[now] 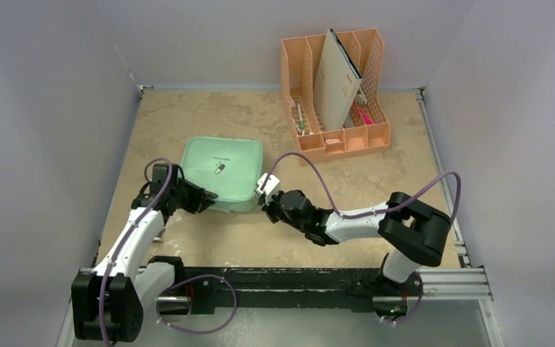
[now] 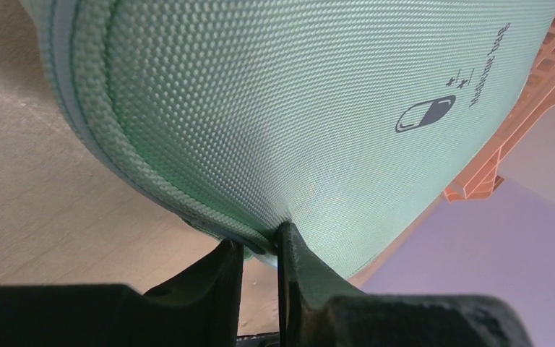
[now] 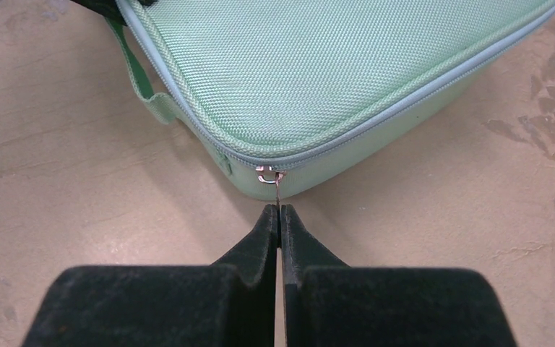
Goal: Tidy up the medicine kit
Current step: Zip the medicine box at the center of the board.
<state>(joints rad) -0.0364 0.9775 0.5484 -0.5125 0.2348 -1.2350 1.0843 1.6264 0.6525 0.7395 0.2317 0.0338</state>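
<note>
Between the tips of the right gripper, a thin metal zipper pull is being pinched. The two black fingers are pressing together with no gap showing around it. Just ahead of those tips, the pull is hanging from its slider, which is sitting at a rounded corner of the medicine kit. To the left of that gripper and a little farther out, a green strap is curving along the kit's side above the table.

Farther left along the kit's near edge, the left gripper is clamping the raised corded seam of the lid. Its fingers are standing only a narrow way apart, with the seam wedged between them. Ahead of this gripper the woven mint-green lid is filling the view. A small dark pill logo with a line of tiny print is showing farther out, to the right.

From above, the kit is lying flat on the tan table, logo side up, directly beyond both grippers, which are meeting it along its near edge. Well beyond the right gripper, an orange file organizer is standing near the back wall, holding a pale folder upright.
</note>
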